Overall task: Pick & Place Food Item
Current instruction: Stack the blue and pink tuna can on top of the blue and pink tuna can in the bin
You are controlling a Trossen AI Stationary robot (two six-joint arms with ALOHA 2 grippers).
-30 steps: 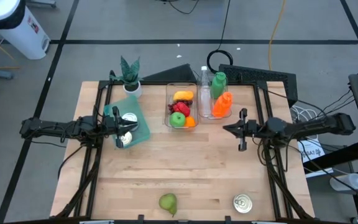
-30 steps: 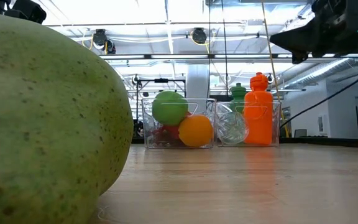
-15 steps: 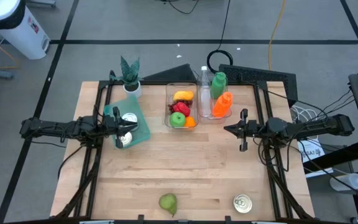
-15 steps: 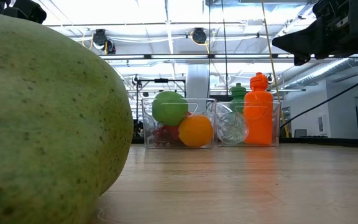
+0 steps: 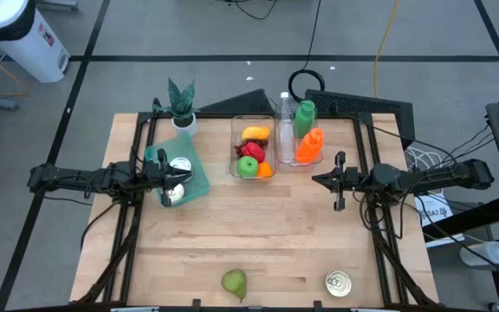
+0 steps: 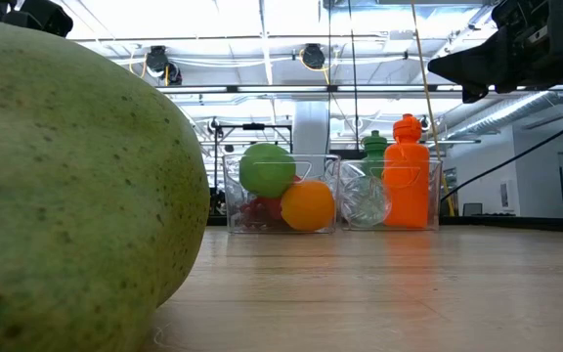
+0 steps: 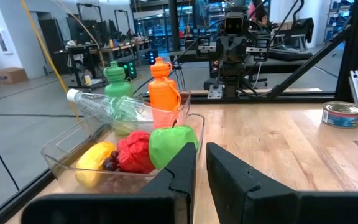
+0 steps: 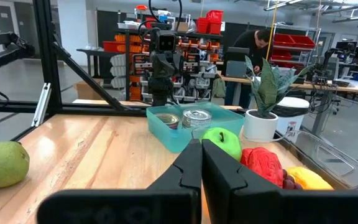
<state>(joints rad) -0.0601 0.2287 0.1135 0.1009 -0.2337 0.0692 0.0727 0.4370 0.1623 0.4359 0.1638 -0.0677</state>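
A green pear (image 5: 234,282) lies on the wooden tabletop (image 5: 249,234) at its near edge, roughly midway along that edge, with a tin can (image 5: 338,282) well to its right along the same edge; in the low view the pear (image 6: 71,196) fills the left of the frame right in front of the camera. Both arms reach in from the sides at mid-table, well apart from the pear and above the surface. The left hand (image 5: 185,178) is closed and empty, poised at the edge of a teal tray (image 5: 199,184) that carries two tin cans (image 5: 179,166). The right hand (image 5: 314,180) is also closed with nothing in it, its tips pointing toward the table's centre; the pear lies well forward of it and off to its side, and shows at the edge of the right wrist view (image 8: 2,163). At the far side stands a clear container (image 5: 235,147) holding a green apple (image 5: 248,166), an orange (image 5: 266,170), a red item (image 5: 251,151) and a yellow one (image 5: 255,133). Just beside it, a second clear bin (image 5: 320,160) holds an orange bottle (image 5: 308,146), a green bottle (image 5: 303,116) and a clear plastic bottle (image 5: 284,121). A potted plant (image 5: 182,104) stands near the far left corner. A person (image 8: 253,46) bends over a bench in the room behind.
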